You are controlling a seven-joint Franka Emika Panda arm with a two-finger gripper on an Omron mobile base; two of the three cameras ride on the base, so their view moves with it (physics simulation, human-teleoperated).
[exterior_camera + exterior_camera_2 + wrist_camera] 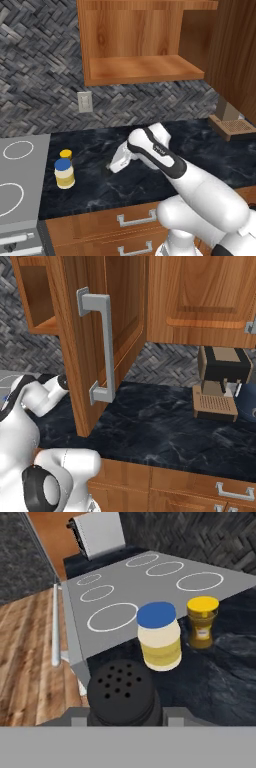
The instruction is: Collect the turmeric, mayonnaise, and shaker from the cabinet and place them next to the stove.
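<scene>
In the hand view the dark shaker (122, 694) with its holed top sits between the fingertips of my gripper (125, 713), which is shut on it. Just beyond it the mayonnaise (160, 637) and the turmeric (202, 622) stand upright on the black counter beside the stove (125, 587). From the left base view, my gripper (113, 166) hovers low over the counter, to the right of the mayonnaise (64, 173) and the turmeric (66, 154), which stand next to the stove (20, 170). The cabinet (145, 67) hangs open above, its shelf board bare.
The open cabinet door (95, 331) with its silver handle juts out over the counter. A coffee machine (220, 381) stands at the right. Drawers (135, 218) run below the counter edge. A wall outlet (85, 101) is behind the jars. A white appliance (97, 534) stands beyond the stove.
</scene>
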